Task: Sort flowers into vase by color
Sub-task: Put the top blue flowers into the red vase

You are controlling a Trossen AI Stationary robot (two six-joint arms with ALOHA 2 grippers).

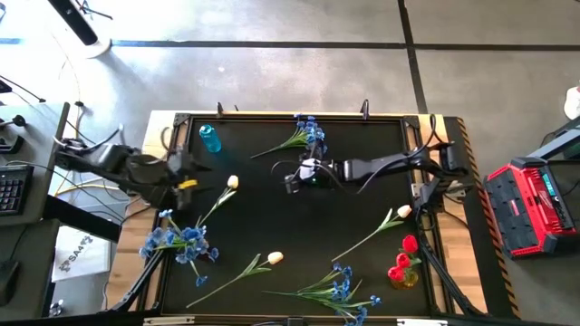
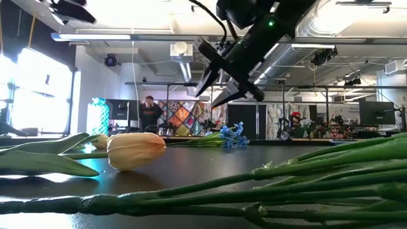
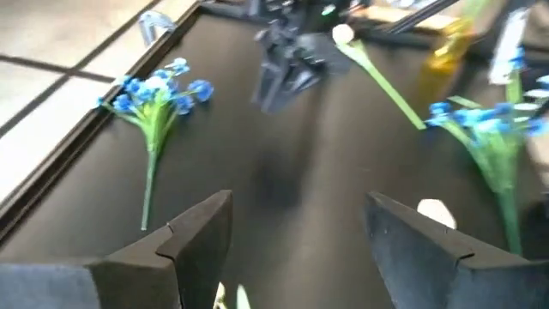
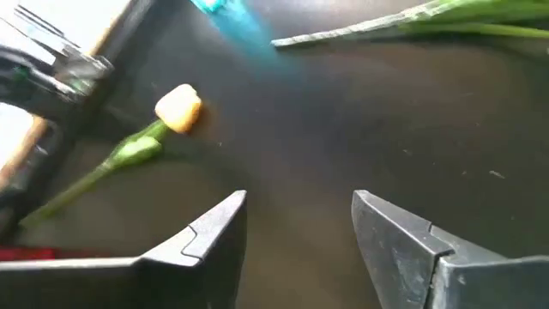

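We see a black table top [image 1: 272, 226] framed in pale wood, on a grey concrete floor [image 1: 272, 72] crossed by dark lines. The low view looks into a big workshop room, where a person [image 2: 150, 113] stands far back beside a colourful patchwork panel [image 2: 182, 119].

Furthest left, the left gripper [image 1: 190, 172] hangs at the table's left edge, its jaws spread wide and holding nothing. Just behind it stands a small blue vase [image 1: 210, 139], empty; just to its right lies a cream tulip [image 1: 232, 182], and in front of it a blue spray [image 1: 181, 243].

The right gripper [image 1: 292, 181] hovers above mid-table, its fingers likewise well apart and empty. Another blue spray [image 1: 310, 132] lies just behind it. In front of it rest a second cream tulip [image 1: 275, 258] and a third blue spray [image 1: 343, 288]. To its right lies a third cream tulip [image 1: 403, 211], and beyond that, near the right front corner, a yellow vase [image 1: 405, 274] holds red tulips [image 1: 405, 256].
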